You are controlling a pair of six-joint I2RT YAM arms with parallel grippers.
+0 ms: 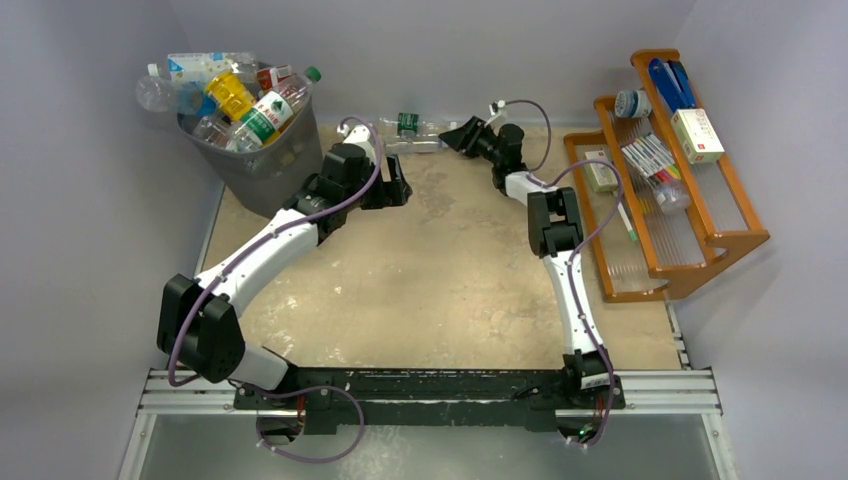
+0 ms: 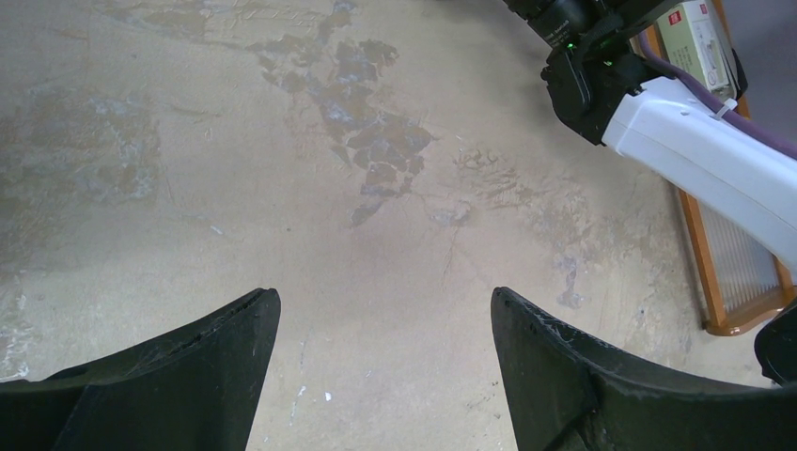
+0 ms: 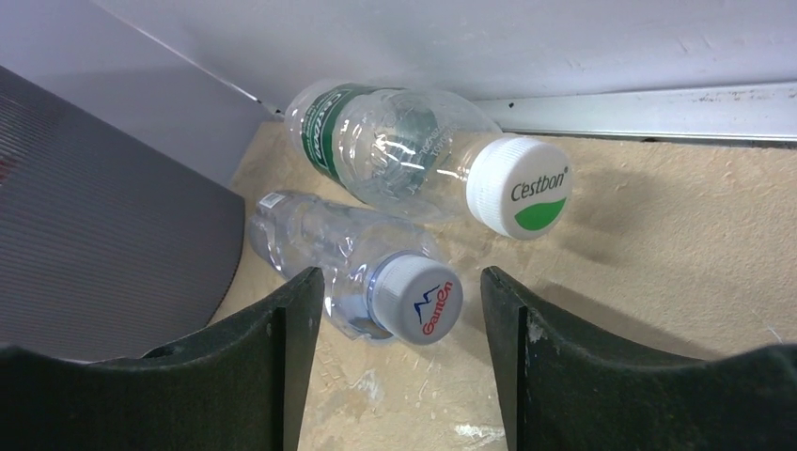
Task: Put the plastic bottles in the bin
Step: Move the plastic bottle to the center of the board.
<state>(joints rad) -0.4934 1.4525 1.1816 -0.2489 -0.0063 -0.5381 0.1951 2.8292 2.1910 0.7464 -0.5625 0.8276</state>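
The dark grey bin [image 1: 262, 165] stands at the back left, heaped with several plastic bottles [image 1: 240, 100]; its wall also shows in the right wrist view [image 3: 103, 225]. Two clear bottles lie against the back wall: one with a green label [image 1: 408, 124] [image 3: 395, 155] and a white Cestbon cap, and a crushed one [image 3: 329, 249] with a grey Ganten cap. My right gripper [image 1: 455, 135] [image 3: 402, 296] is open, its fingertips either side of the crushed bottle's cap, not touching. My left gripper [image 1: 395, 190] [image 2: 385, 315] is open and empty above bare table, beside the bin.
An orange wooden rack [image 1: 665, 170] with boxes and pens stands at the right edge; its corner shows in the left wrist view [image 2: 724, 282]. The right arm [image 2: 695, 141] crosses the left wrist view's upper right. The back wall is just behind the bottles.
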